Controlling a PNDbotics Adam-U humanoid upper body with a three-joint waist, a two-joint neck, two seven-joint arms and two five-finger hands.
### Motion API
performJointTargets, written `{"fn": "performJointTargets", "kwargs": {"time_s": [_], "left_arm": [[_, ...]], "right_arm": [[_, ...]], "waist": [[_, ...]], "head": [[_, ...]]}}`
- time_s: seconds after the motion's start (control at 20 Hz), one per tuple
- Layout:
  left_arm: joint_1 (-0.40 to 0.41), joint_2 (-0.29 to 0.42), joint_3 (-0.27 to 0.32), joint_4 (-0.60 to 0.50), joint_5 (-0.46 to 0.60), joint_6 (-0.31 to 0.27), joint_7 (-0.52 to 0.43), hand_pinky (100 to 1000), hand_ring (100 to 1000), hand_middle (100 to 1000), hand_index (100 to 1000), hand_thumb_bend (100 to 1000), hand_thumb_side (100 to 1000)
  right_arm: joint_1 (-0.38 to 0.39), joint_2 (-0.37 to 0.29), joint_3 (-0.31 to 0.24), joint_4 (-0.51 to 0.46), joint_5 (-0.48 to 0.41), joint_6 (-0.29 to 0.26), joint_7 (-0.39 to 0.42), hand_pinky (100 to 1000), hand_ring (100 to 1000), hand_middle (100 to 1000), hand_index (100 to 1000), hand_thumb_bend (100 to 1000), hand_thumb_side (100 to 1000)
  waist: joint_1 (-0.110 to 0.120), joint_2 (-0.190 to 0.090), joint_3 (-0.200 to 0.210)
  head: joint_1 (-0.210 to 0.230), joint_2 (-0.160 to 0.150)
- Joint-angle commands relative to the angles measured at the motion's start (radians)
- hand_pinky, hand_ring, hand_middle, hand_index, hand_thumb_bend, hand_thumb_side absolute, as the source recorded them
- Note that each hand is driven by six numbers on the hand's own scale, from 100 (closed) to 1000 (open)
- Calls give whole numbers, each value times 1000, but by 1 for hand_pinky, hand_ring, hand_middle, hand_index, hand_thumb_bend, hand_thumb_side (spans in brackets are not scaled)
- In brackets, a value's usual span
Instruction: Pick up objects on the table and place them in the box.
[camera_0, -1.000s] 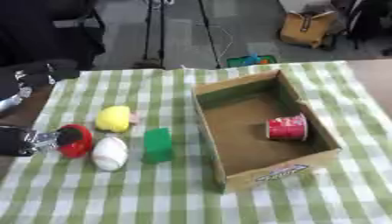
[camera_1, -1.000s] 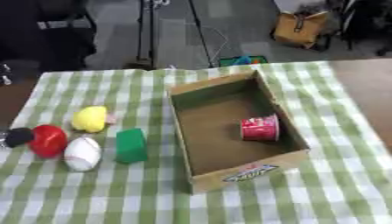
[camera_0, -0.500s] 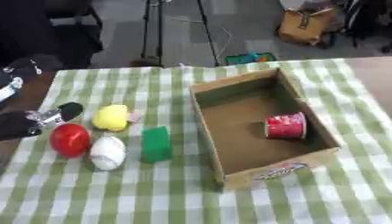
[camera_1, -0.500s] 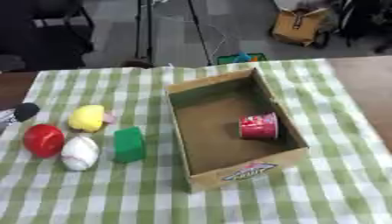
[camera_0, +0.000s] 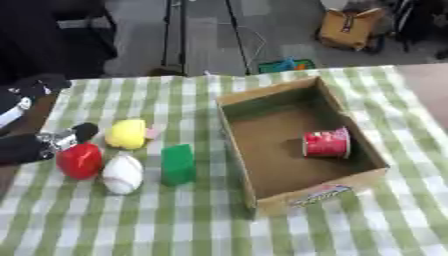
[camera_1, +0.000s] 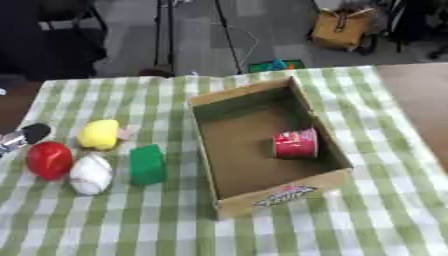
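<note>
A cardboard box (camera_0: 262, 185) stands open on the green checked cloth, and a red cup (camera_0: 326, 143) lies on its side inside. Left of the box sit a green block (camera_0: 178, 164), a white baseball (camera_0: 122, 172), a red rounded thing (camera_0: 79, 160) and a yellow rounded thing (camera_0: 128, 133). My left hand (camera_0: 31, 148) comes in from the left edge, just up and left of the red thing. One black-tipped finger (camera_0: 82, 131) is stretched out between the red and yellow things, and nothing is held. My right hand is out of view.
The cloth's left edge (camera_0: 44, 115) runs close to the objects, with dark arm parts (camera_0: 26, 90) above it. Beyond the table's far edge there are a tripod's legs (camera_0: 175, 30), a yellow bag (camera_0: 350, 27) and a small coloured item (camera_0: 284, 65) on the floor.
My left hand was against the red thing one second ago. It has since moved a little farther in over the table, and the red thing stays on the cloth. The camera has shifted slightly.
</note>
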Motion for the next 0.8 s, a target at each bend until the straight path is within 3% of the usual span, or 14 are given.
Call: {"fn": "performJointTargets", "kwargs": {"time_s": [0.05,0.45,0.8], "left_arm": [[-16,26,3,25,-23,-7,-32,1000,1000,1000,1000,737,941],[-32,6,17,164,-65,-17,-24,1000,1000,1000,1000,686,958],[-38,-1,22,251,-72,-84,12,1000,1000,1000,1000,719,963]], "right_arm": [[-11,-22,0,-23,-11,-3,2,491,570,539,686,100,759],[-12,-22,0,-23,-14,-3,3,492,570,538,686,100,760],[-15,-21,1,-23,-15,-4,5,492,570,538,686,100,762]], "waist": [[-2,-14,0],[-6,-10,-3],[-9,-8,-6]], "head": [[4,-5],[6,-9],[6,-12]]}}
